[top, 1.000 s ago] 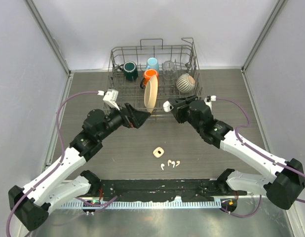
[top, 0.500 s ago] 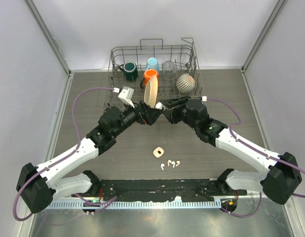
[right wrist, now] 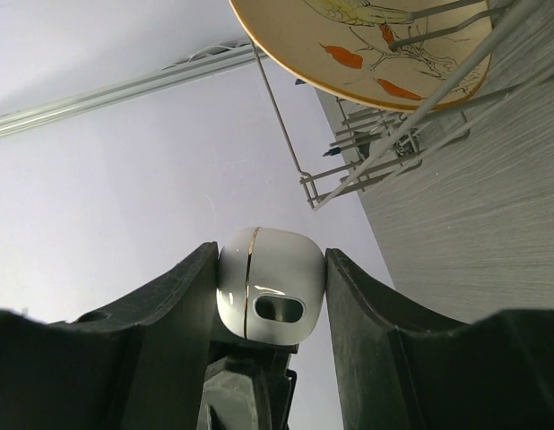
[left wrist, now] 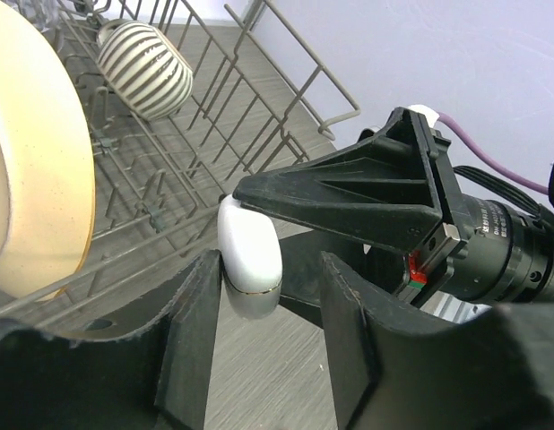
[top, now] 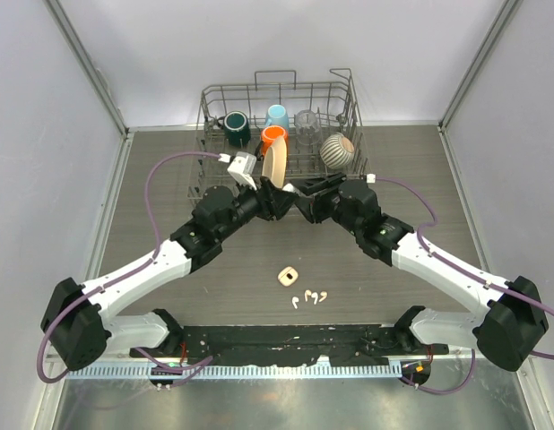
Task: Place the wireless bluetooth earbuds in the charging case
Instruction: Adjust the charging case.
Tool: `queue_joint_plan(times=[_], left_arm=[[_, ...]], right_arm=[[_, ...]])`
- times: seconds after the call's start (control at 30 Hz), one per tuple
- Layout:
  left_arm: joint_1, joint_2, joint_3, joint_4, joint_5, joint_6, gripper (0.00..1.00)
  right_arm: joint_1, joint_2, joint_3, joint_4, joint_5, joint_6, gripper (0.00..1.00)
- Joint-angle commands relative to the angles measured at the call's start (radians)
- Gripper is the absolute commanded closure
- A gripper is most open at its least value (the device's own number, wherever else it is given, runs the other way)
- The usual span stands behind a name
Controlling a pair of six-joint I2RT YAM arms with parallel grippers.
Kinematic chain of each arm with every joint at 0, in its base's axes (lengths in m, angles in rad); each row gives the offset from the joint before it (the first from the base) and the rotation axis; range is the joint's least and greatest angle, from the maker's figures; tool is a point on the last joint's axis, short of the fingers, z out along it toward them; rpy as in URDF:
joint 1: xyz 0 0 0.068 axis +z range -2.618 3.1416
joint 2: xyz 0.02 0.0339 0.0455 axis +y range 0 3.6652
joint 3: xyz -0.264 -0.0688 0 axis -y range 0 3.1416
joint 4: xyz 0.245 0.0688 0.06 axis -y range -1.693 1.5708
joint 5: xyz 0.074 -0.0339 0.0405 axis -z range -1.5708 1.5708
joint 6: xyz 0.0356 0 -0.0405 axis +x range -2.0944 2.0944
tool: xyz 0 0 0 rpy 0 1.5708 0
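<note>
A white charging case [right wrist: 272,282] with a gold seam is pinched between the fingers of my right gripper [right wrist: 272,253], held in the air in front of the dish rack. From the opposite side my left gripper [left wrist: 272,269] has its jaws around the same case [left wrist: 250,260]. One left finger touches the case, and a gap remains on the other side. From above, both grippers meet tip to tip, left gripper [top: 279,201] and right gripper [top: 300,195]. Several tiny white earbuds [top: 309,296] lie loose on the table near the front.
A wire dish rack [top: 349,98] stands just behind the grippers, holding a cream plate [top: 272,170], mugs [top: 237,127] and a striped bowl [top: 337,150]. A small tan rounded-square piece [top: 287,276] lies on the table beside the earbuds.
My left arm swung right to meet the right gripper, and its jaws narrowed around the case. The right gripper shifted slightly left, still holding the case.
</note>
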Motion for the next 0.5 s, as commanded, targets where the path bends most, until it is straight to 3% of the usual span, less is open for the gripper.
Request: queue_joint_plan(times=[0.0, 0.03, 0.13, 0.27, 0.3, 0.33, 0.37, 0.47], left_arm=[[-0.005, 0.014, 0.062, 0.052, -0.015, 0.021, 0.54], [-0.005, 0.016, 0.064, 0.046, -0.015, 0.021, 0.61], [-0.005, 0.027, 0.073, 0.031, -0.027, 0.016, 0.72], [-0.005, 0.031, 0.076, 0.031, -0.025, 0.016, 0.73], [-0.007, 0.033, 0.075, 0.031, -0.027, 0.016, 0.71], [-0.005, 0.033, 0.075, 0.031, -0.025, 0.016, 0.61], [-0.005, 0.031, 0.075, 0.031, -0.025, 0.016, 0.57], [-0.005, 0.034, 0.075, 0.029, -0.056, 0.019, 0.51]], right_arm=[[0.004, -0.017, 0.008, 0.059, -0.016, 0.010, 0.99], [0.004, -0.017, 0.005, 0.060, -0.016, 0.011, 0.99], [0.004, -0.022, 0.004, 0.062, -0.017, 0.010, 0.99], [0.002, -0.026, 0.004, 0.067, -0.029, -0.001, 0.99], [0.004, -0.026, 0.004, 0.068, -0.031, -0.009, 0.99], [0.004, -0.028, 0.005, 0.068, -0.033, -0.009, 0.99], [0.004, -0.031, 0.004, 0.068, -0.033, -0.009, 0.99], [0.004, -0.032, 0.001, 0.065, -0.025, -0.010, 0.99]])
